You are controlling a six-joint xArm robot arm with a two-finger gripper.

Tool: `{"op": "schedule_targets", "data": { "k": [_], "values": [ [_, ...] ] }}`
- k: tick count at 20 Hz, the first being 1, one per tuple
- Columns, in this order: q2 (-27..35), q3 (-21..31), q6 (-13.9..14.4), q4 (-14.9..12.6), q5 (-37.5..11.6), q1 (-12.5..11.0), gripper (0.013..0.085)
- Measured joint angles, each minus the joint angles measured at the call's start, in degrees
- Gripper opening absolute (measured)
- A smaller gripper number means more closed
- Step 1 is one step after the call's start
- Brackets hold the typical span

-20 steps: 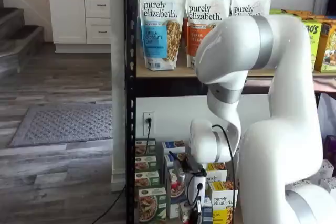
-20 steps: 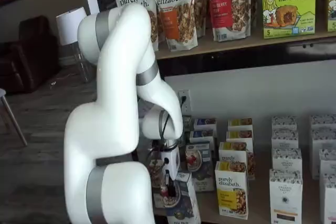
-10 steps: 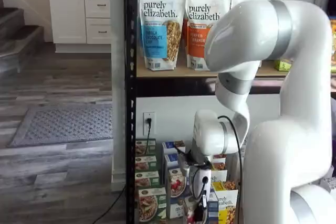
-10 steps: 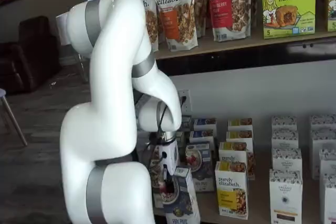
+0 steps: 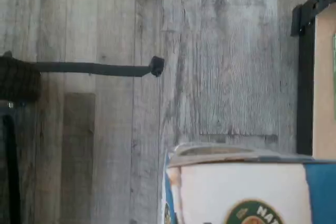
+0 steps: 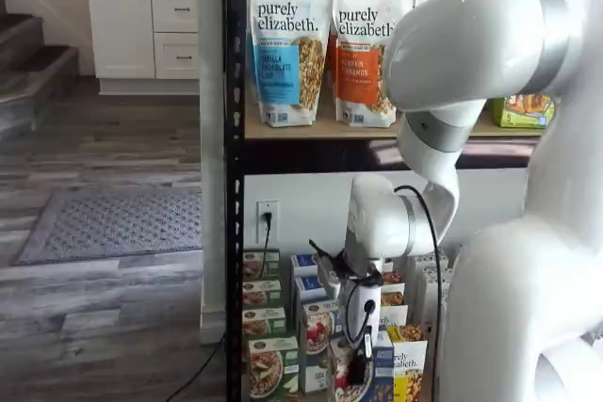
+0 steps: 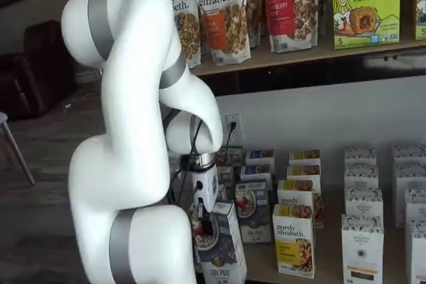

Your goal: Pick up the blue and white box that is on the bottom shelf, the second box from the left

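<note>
The blue and white box (image 7: 221,247) hangs tilted in front of the bottom shelf (image 7: 327,252), out of its row, with my gripper (image 7: 202,223) shut on its upper part. In a shelf view the same box (image 6: 372,376) shows low down behind the black fingers (image 6: 363,364) and their cable. The wrist view sees the box (image 5: 247,190) close up, white and blue with a round seal, above the wooden floor. More blue boxes (image 7: 253,207) stand in the row behind.
Green-fronted boxes (image 6: 266,325) stand at the rack's left, yellow-fronted boxes (image 7: 294,236) and white boxes (image 7: 363,243) to the right. Granola bags (image 6: 290,44) fill the tan upper board. A black rack post (image 6: 233,176) and a plugged-in cable (image 6: 268,218) are close by.
The arm's elbow has swung upward and sideways. The gripper, still shut on the box, has carried it slightly up and away from the row.
</note>
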Motion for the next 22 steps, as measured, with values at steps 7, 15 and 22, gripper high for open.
{"op": "schedule_targets", "data": {
  "k": [7,15,22],
  "values": [
    [-5.1,1.5,4.3,-2.3,2.6,2.0,0.045],
    [-12.5,2.6,6.7,-3.1,7.8,3.4,0.045],
    [-20.1,3.3,7.5,-3.1,13.2,3.8,0.045]
  ]
}}
